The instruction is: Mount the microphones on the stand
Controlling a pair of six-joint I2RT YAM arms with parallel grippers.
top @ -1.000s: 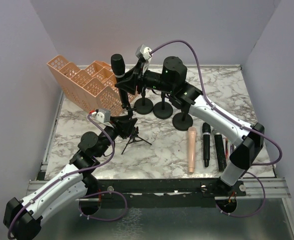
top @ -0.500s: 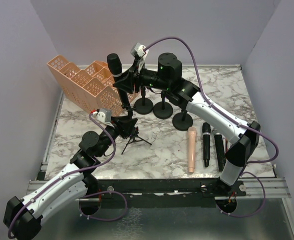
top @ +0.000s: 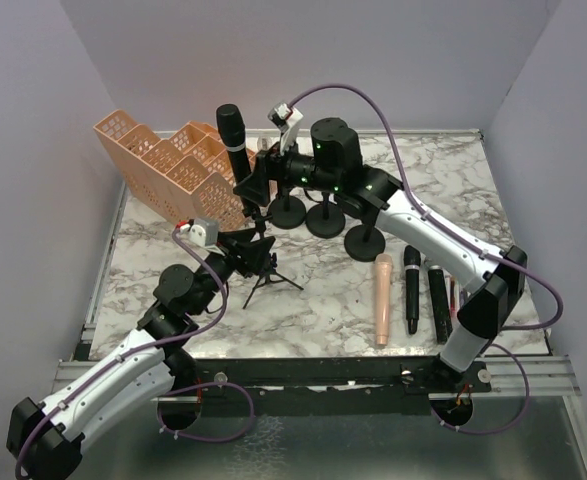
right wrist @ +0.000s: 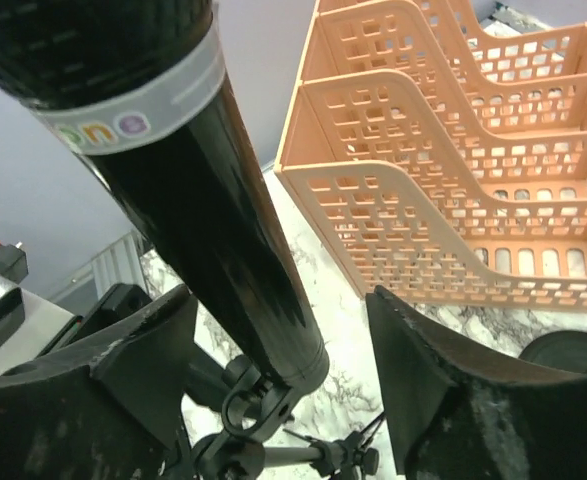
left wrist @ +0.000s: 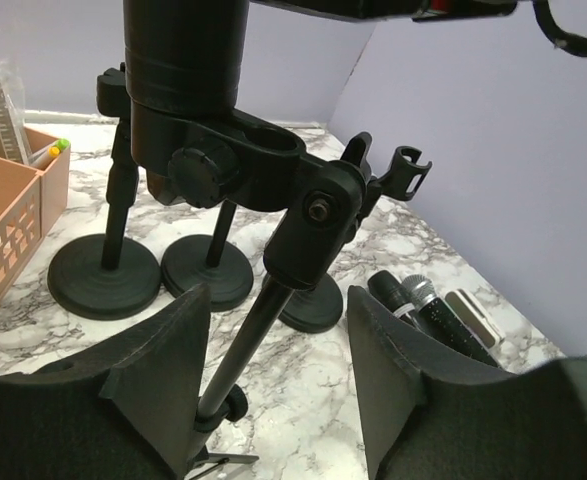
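A black microphone (top: 232, 135) sits nearly upright in the tripod stand (top: 264, 272) clip. The right gripper (right wrist: 283, 340) is spread clear of its barrel, and the left gripper (left wrist: 278, 330) is spread around the pole. Three more microphones (top: 411, 290) lie right of the stand. They are judged rigid, glossy and head-heavy, so each is best taken mid-barrel.

The table (top: 318, 300) top looks like white stone with grey veins, smooth and a little shiny. The rack (top: 163, 165) is peach plastic, full of small holes. The black microphone (right wrist: 233, 260) has a smooth, glossy body, and a pale grey band (right wrist: 143, 105) goes round it. The pink microphone (top: 383, 298) looks smooth and dull. The round bases (left wrist: 103, 275) look like dull black metal. The fingers (left wrist: 163, 370) of the left gripper (left wrist: 278, 340) and the fingers (right wrist: 443, 400) of the right gripper (right wrist: 283, 330) are dull black with a rough, grainy skin. The cables (top: 351, 86) look like smooth purple plastic.
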